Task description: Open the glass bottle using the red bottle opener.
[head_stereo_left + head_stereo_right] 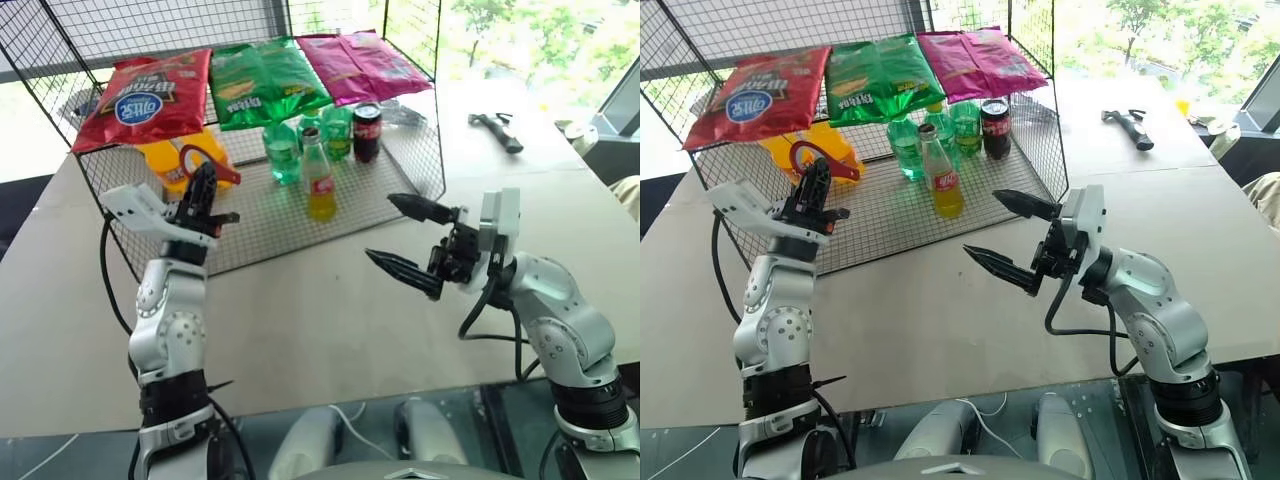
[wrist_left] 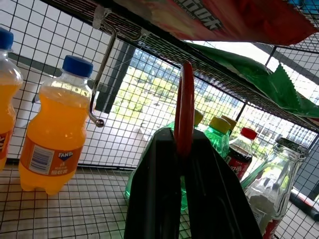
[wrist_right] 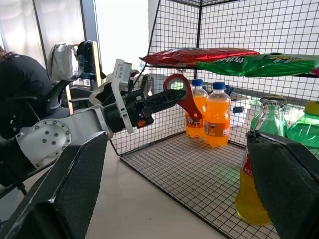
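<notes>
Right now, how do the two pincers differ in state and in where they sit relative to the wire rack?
The left pincer is shut on the red opener; the right pincer is open and holds nothing. The left is raised at the wire rack's front left corner; the right hangs over the table in front of the rack, near the glass bottle. Both have black fingers.

Bare tabletop [image 1: 300, 310] is left open between the two arms, up to the open front edge of the wire rack [image 1: 250, 262]. Access from above is barred by the upper shelf loaded with chip bags [image 1: 250, 80], and from the right by the mesh side wall [image 1: 425, 150]. The glass bottle [image 1: 319, 180] is stood free at the front, crowded behind by the green bottles [image 1: 283, 150] and a cola bottle [image 1: 367, 132]; the orange bottles [image 3: 212, 117] are set at the rack's left, behind the left gripper [image 1: 203, 195] clamped on the red bottle opener [image 1: 205, 160].
</notes>
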Robot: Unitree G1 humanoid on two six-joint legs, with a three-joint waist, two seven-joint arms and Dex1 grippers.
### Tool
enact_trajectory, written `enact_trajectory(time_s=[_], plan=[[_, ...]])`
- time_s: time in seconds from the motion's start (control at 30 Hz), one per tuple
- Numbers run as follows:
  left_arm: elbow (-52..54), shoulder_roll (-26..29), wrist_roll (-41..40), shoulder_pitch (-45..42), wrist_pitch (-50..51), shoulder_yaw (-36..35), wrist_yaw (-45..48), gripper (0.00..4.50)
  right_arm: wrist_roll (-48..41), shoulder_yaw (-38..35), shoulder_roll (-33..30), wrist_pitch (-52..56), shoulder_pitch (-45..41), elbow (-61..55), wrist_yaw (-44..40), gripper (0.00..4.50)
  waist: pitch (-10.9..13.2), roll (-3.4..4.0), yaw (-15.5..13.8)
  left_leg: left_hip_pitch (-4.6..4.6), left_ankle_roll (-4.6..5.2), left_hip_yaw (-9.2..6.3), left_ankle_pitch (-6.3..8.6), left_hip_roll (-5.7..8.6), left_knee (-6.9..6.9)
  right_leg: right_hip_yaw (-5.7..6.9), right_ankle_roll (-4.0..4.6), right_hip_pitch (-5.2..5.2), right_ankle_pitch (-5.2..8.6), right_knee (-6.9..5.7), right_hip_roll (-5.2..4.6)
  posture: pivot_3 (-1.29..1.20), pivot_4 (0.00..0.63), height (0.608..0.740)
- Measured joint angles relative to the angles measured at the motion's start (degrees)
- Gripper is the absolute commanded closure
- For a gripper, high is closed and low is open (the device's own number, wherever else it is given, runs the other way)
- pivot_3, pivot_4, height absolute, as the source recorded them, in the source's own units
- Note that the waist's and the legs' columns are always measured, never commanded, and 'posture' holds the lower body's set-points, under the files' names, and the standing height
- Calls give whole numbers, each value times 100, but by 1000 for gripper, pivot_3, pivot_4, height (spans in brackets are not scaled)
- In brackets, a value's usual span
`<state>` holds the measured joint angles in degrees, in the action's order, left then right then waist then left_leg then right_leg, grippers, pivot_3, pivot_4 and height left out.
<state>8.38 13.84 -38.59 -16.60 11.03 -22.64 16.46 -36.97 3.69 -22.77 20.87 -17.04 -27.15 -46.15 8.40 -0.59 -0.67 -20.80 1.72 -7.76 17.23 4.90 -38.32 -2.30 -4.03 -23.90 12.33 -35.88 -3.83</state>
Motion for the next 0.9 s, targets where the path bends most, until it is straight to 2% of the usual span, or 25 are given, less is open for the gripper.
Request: enact_trajectory(time_s=[0.2, 0.33, 0.5, 0.67, 0.77, 0.9], plan=[[311, 78, -1073, 405, 1031, 226, 506, 4450, 185, 60, -2, 151, -1, 117, 209, 0, 0, 0, -9, -1, 1, 0, 0, 2, 0, -1, 0, 0, 0, 1, -1, 0, 150, 740], [917, 381, -1969, 841, 2126, 710, 935, 4450, 160, 183, -245, 1166, -17, 120, 690, 0, 0, 1, 5, 0, 1, 2, 0, 2, 1, -6, 1, -1, 0, -1, -2, 0, 150, 740], [1155, 663, -2702, 1070, 3000, 1011, 1232, 4450, 76, 286, -404, 2207, -91, 115, 1073, 0, 1, 2, 5, 3, -1, 2, 0, -4, 1, -5, 1, -1, 0, -4, 4, 0, 150, 740], [1489, 1107, -3462, 1280, 3781, 1297, 1685, 4450, -650, 406, -863, 3435, -270, -53, 806, 0, 2, 3, -1, -1, 2, 2, 1, -2, 3, -5, 3, -1, 1, 2, 1, 0, 150, 740], [1568, 1246, -3654, 1349, 4003, 1411, 1864, 4450, -1571, 373, -836, 4211, -270, -326, 764, 0, 2, 3, -2, 0, 2, 2, 1, -4, 7, -6, 3, -1, 2, 5, -18, 0, 150, 740], [1582, 1288, -3665, 1378, 4045, 1435, 1953, 4450, -2185, 259, -694, 4669, -271, -392, 1049, 0, 2, 3, -2, 1, 1, 3, 1, -3, 6, -6, 2, 0, 1, 3, -19, 0, 150, 740]])
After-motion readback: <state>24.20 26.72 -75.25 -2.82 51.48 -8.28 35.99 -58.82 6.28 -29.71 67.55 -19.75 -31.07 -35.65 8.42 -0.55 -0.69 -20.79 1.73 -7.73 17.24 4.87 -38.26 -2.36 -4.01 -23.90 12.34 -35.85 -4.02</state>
